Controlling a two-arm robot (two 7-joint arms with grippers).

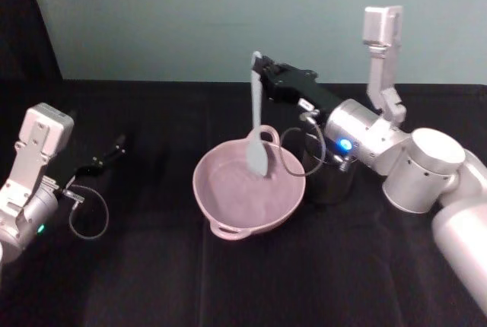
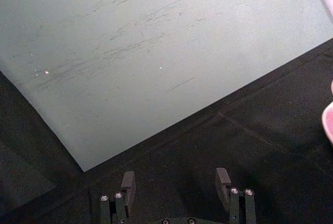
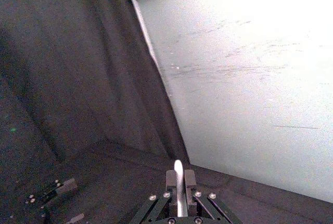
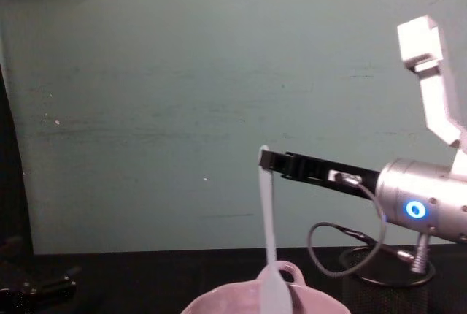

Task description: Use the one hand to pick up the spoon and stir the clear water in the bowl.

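**Spoon hangs upright into the bowl, held at its top**

Over the middle of the black desk (image 1: 152,281), the white spoon (image 1: 256,125) hangs almost upright, its long axis running top to bottom. Its flat blade dips inside the pink bowl (image 1: 221,207), toward the back of the basin. Whether the blade touches the clear water cannot be told; the liquid itself is barely visible. The right pincer (image 1: 262,74) is pinching the handle near its upper tip, so the spoon lies straight below the grip. The right wrist view shows the handle caught between the two black fingers (image 3: 190,178). Behind the wrist stands a black mesh cup (image 1: 329,182), just beside the bowl's right rim.

The stirring likely turns on this vertical line: sweeping the grip sideways should carry the blade around the basin, provided it is low enough. The right arm is much nearer to the bowl. The left pincer (image 2: 177,185) rests well apart on the left, fingers spread and holding nothing.
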